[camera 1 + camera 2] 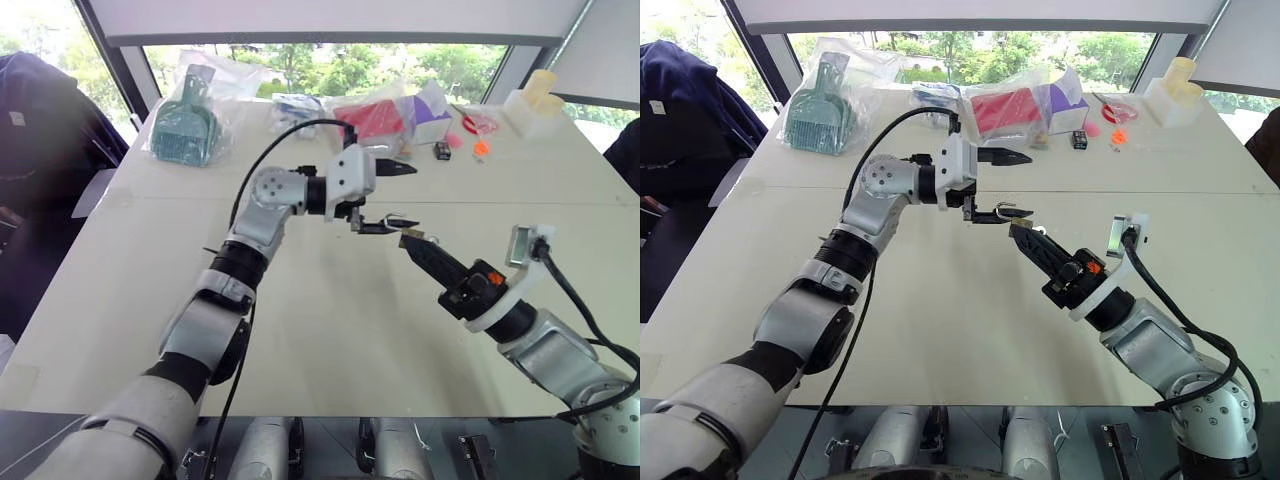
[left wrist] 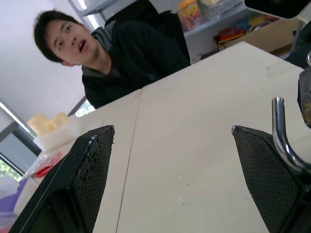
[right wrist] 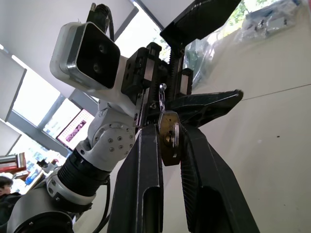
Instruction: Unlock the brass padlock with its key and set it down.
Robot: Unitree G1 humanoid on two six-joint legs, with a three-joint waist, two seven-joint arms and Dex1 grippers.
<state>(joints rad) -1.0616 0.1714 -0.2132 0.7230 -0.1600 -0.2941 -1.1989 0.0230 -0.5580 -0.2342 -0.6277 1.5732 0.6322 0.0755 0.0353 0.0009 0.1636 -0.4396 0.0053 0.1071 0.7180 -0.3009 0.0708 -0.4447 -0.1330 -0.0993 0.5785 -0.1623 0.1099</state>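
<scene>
The desk (image 1: 330, 330) is carrying bagged clutter along its far edge; above its middle, the left pincer (image 1: 1002, 185) is gaping wide, gripping nothing; the right pincer (image 3: 171, 145) is pinching the brass padlock (image 3: 169, 137), its shackle (image 2: 281, 136) beside one left finger.

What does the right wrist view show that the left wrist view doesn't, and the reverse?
Right wrist view alone: the brass padlock body clamped between the right gripper jaws, and the left gripper from outside, jaws apart. Left wrist view alone: a person seated behind the table. Both share: the silvery shackle and the tabletop.
</scene>
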